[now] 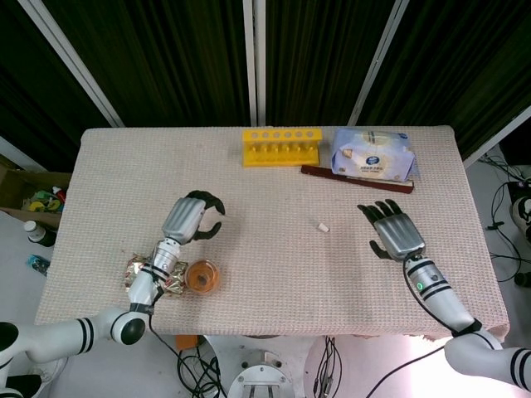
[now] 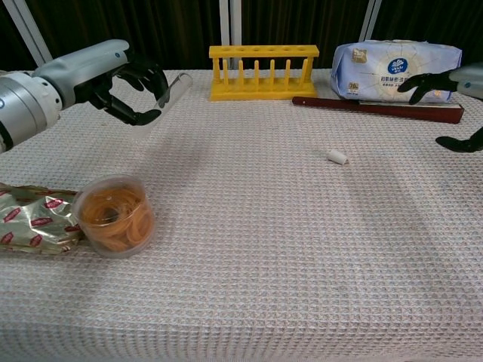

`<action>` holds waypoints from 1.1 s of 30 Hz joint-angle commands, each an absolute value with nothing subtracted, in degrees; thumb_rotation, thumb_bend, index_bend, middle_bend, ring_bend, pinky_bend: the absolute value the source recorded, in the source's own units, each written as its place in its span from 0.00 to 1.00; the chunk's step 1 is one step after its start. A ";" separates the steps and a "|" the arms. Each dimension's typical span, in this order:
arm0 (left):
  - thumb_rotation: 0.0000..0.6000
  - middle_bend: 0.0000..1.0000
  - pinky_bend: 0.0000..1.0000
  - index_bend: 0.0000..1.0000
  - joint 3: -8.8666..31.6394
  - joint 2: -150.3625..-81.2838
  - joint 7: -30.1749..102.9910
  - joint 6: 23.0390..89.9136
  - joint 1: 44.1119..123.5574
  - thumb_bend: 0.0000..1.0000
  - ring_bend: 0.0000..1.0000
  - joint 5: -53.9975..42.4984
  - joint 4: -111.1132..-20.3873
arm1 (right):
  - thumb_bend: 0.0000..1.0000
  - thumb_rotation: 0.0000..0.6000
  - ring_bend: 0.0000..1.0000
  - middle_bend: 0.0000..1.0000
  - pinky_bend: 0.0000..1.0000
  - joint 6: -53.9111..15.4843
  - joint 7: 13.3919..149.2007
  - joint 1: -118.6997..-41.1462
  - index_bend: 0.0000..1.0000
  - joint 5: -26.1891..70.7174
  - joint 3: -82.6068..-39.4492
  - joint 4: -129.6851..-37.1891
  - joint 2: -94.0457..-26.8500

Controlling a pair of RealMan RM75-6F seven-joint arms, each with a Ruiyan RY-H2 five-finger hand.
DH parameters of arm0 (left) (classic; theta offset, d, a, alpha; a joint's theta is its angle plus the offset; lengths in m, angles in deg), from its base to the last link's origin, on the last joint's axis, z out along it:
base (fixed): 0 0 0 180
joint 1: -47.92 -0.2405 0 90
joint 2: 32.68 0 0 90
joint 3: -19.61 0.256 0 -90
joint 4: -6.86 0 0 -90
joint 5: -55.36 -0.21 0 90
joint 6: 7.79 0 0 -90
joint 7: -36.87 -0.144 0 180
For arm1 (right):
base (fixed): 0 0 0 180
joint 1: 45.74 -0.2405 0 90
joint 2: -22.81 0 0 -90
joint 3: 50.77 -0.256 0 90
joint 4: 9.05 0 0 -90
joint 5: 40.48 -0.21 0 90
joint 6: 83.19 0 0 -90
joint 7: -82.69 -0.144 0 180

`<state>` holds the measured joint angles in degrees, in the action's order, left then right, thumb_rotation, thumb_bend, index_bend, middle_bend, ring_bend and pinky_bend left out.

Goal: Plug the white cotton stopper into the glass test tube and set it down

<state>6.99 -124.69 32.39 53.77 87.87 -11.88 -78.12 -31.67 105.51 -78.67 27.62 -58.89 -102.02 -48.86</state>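
The glass test tube [image 2: 164,96] is gripped in the curled fingers of the left robot hand [image 2: 124,81] at the upper left of the chest view, raised off the table [image 2: 264,249] and tilted. The white cotton stopper [image 2: 336,157] is seen lying right of centre on the table. The right robot hand [image 1: 394,230], fingers spread and holding nothing, is seen just right of the stopper in the head view.

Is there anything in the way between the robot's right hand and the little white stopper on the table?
Nothing visible is. The white cotton stopper lies alone on bare cloth, and the right hand hovers open to its right with only table between them. The tissue pack and dark stick sit farther back, off that path.
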 commanded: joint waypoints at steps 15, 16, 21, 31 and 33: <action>1.00 0.44 0.24 0.59 7.74 -122.67 31.51 55.96 85.70 0.39 0.28 -13.74 -82.13 | 0.63 1.00 0.00 0.10 0.05 -40.16 111.39 -90.39 0.26 16.41 -59.17 -89.17 -64.04; 1.00 0.44 0.24 0.59 7.71 -122.73 31.53 55.88 85.71 0.39 0.28 -13.74 -82.11 | 0.63 1.00 0.00 0.11 0.05 -39.96 110.73 -90.41 0.27 17.07 -59.04 -88.96 -64.23; 1.00 0.44 0.24 0.59 7.56 -122.92 31.56 55.62 85.73 0.39 0.28 -13.65 -81.95 | 0.63 1.00 0.00 0.13 0.05 -39.46 108.43 -90.34 0.30 19.43 -58.27 -88.35 -64.52; 1.00 0.44 0.24 0.59 7.42 -122.97 31.73 55.44 85.49 0.39 0.28 -13.54 -81.77 | 0.63 1.00 0.00 0.16 0.05 -37.35 106.71 -89.56 0.35 21.63 -56.87 -88.66 -63.93; 1.00 0.44 0.24 0.59 7.38 -122.95 31.86 55.45 85.43 0.39 0.28 -13.57 -81.74 | 0.63 1.00 0.00 0.17 0.05 -36.50 106.74 -89.10 0.35 21.90 -56.57 -89.60 -63.22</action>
<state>7.38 -122.95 31.86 55.44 85.44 -13.57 -81.74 -36.95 106.74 -89.42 21.69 -56.81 -89.11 -63.64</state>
